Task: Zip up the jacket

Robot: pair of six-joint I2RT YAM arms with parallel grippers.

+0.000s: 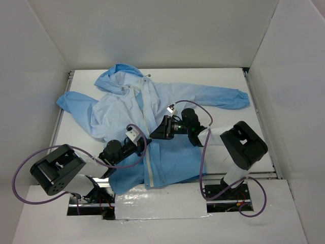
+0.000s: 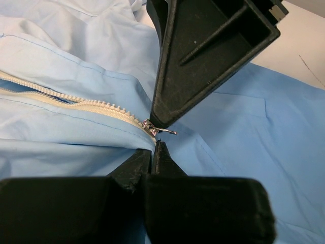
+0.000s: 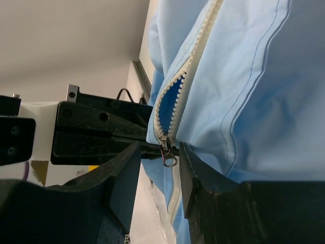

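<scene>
Right gripper [image 3: 158, 152] astride the pull tab [image 3: 168, 159], left gripper [image 2: 154, 152] pinning cloth beside it.
Your right jaws stand apart on either side of the tab, not touching it. Your left fingers are pressed together, apparently nipping fabric beside the slider [image 2: 150, 127]. The jacket [image 1: 167, 162] lies flat on the table [image 1: 228, 76], hood far, hem near. Thin, limp cloth will likely bunch: take the tab itself and hold the zipper tape [image 2: 76, 104] taut.

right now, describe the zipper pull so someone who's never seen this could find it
Find the light-blue jacket spread on the table and follow its white zipper down to where the open teeth join. The small metal pull hangs there inside the open right gripper, the one metal piece on that line of pale teeth.
</scene>
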